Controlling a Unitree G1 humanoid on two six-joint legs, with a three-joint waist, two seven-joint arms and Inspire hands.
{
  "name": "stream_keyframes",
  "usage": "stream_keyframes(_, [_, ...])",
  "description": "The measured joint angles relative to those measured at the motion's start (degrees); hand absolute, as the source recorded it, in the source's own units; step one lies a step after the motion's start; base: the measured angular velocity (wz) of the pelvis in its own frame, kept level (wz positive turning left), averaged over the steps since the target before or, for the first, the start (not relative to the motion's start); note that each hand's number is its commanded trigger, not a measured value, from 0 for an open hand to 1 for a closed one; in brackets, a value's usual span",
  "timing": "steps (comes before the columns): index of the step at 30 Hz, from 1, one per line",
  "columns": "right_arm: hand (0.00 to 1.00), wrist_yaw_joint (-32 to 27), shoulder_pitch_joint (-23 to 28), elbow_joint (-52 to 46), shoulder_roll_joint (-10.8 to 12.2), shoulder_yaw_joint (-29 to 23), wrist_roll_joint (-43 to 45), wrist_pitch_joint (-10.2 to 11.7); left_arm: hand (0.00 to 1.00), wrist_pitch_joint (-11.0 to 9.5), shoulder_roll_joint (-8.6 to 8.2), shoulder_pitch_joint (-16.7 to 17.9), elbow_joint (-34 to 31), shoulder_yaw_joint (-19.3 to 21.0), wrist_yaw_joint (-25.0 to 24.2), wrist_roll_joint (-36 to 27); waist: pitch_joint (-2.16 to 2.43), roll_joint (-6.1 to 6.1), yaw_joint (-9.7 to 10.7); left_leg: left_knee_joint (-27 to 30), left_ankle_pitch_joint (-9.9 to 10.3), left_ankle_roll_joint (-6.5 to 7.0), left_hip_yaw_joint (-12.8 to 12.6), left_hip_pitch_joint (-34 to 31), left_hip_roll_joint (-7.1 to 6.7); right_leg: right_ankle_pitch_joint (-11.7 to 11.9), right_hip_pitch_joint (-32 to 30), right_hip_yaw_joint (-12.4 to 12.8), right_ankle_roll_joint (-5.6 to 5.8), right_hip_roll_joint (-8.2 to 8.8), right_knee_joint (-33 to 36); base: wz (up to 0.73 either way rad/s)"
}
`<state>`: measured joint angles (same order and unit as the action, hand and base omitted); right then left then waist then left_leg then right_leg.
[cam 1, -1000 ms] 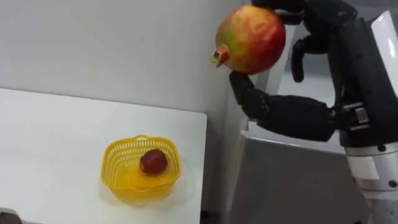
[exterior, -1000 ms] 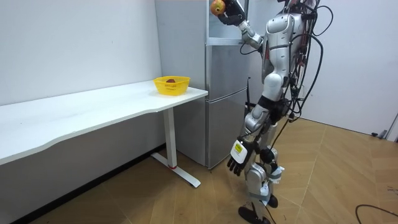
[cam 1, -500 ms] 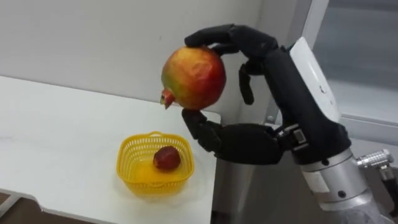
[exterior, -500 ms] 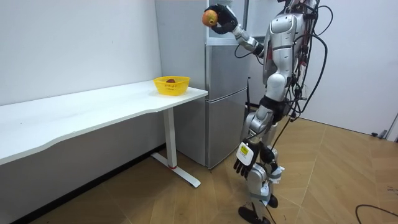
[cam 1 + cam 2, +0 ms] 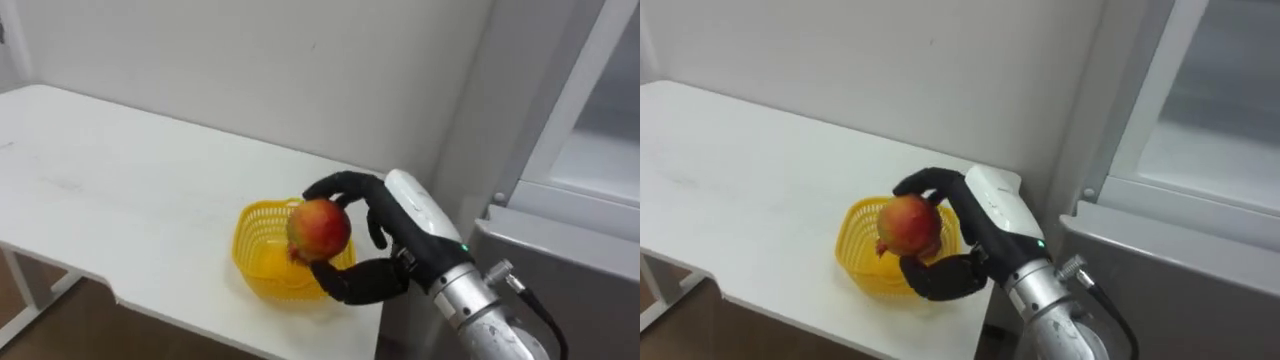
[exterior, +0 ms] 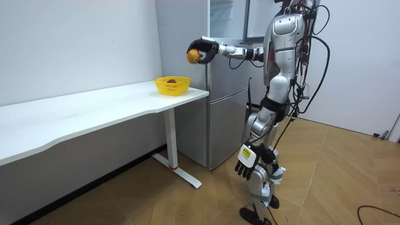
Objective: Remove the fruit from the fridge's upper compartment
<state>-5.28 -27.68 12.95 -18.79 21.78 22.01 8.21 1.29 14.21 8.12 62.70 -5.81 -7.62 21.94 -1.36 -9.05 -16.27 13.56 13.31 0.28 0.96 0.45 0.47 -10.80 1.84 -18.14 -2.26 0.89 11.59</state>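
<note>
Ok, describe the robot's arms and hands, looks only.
The right robot hand is black, with a white shell on its back. A silver metal wrist with a small green light follows, a dark cable beside it. The left robot hand is black too, with a white tag.

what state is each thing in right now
pomegranate, held in the air, off the table
right hand, shut on the pomegranate
yellow basket, upright near the table's corner
upper fridge compartment, open
left hand, hanging low by the leg
</note>
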Motion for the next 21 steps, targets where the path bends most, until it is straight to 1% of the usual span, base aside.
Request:
stream_keyframes(2, [1.0, 0.0, -0.3, 2.3, 0.0, 0.0, 0.2, -0.2, 0.0, 0.1, 0.14, -0.1, 0.2, 0.0, 0.1, 0.1, -0.06, -0.39, 0.0, 0.0, 0.0, 0.0, 0.6, -0.4, -0.08, 0.0, -0.1, -0.8, 0.01, 0.12, 0.0, 0.17])
stream_keyframes(3, [1.0, -0.1, -0.6, 3.3, 0.0, 0.0, 0.6, -0.7, 0.0, 0.3, 0.11, 0.0, 0.2, 0.0, 0.1, 0.1, 0.12, -0.69, 0.0, 0.1, 0.0, -0.01, 0.8, -1.0, -0.12, 0.0, -0.5, -1.0, 0.01, 0.11, 0.0, 0.14])
stream_keyframes(4, [1.0, -0.1, -0.7, 3.6, 0.0, 0.0, 0.8, -0.8, 0.0, 0.5, 0.1, 0.1, 0.2, 0.0, 0.1, 0.1, 0.18, -0.82, -0.1, 0.1, 0.0, -0.01, 0.9, -1.1, -0.13, 0.0, -0.7, -1.0, 0.01, 0.1, 0.1, 0.06])
stream_keyframes(6, [1.0, -0.2, -1.3, 5.3, 0.0, 0.0, 1.1, -0.8, 0.0, 1.1, -0.01, 0.2, 0.2, 0.0, 0.1, 0.1, 0.12, -1.1, -0.8, 0.2, 0.0, 0.0, 0.9, -1.2, -0.18, 0.0, -0.8, -1.0, 0.0, 0.09, 0.0, 0.0])
stream_keyframes(8, [1.0, -0.5, -2.2, 7.1, 0.0, 0.0, 1.1, -0.9, 0.0, 1.2, 0.07, 0.2, 0.2, 0.0, -0.1, 0.1, 0.07, -1.37, -1.2, 0.2, 0.0, 0.0, 1.0, -1.2, -0.19, 0.0, -0.8, -1.1, 0.01, 0.1, 0.0, 0.0])
stream_keyframes(12, [1.0, -1.3, -3.5, 8.8, 0.0, 0.0, 1.1, -1.9, 0.0, 1.2, 0.24, 0.2, 0.2, 0.0, -0.3, 0.1, 0.0, -2.03, -1.3, 0.3, 0.0, 0.0, 1.4, -1.5, -0.26, 0.0, -0.7, -1.7, 0.0, 0.11, 0.0, 0.04])
stream_keyframes(16, [1.0, -1.8, -4.1, 10.1, 0.0, 0.2, 1.0, -2.0, 0.0, 1.3, 0.32, 0.1, 0.2, 0.0, -0.4, 0.1, -0.04, -2.21, -1.4, 0.7, 0.0, 0.0, 1.9, -1.9, -0.32, 0.0, -0.7, -2.2, 0.01, 0.12, -0.1, 0.08])
stream_keyframes(19, [1.0, -1.9, -5.3, 13.5, 0.0, 0.6, 1.0, -2.5, 0.0, 2.2, 0.34, 0.2, -0.2, 0.0, -0.7, 0.1, -0.08, -2.22, -1.5, 0.8, 0.0, 0.0, 2.4, -2.0, -0.33, 0.0, -0.6, -2.4, 0.01, 0.17, -0.1, 0.07])
stream_keyframes(21, [1.0, -2.1, -5.6, 15.9, 0.0, 0.8, 0.8, -2.8, 0.0, 2.4, 0.34, 0.2, -0.2, 0.0, -1.0, 0.1, -0.12, -2.16, -1.7, 0.9, 0.0, -0.01, 2.9, -1.9, -0.36, 0.0, -0.4, -2.5, 0.01, 0.36, -0.2, 0.06])
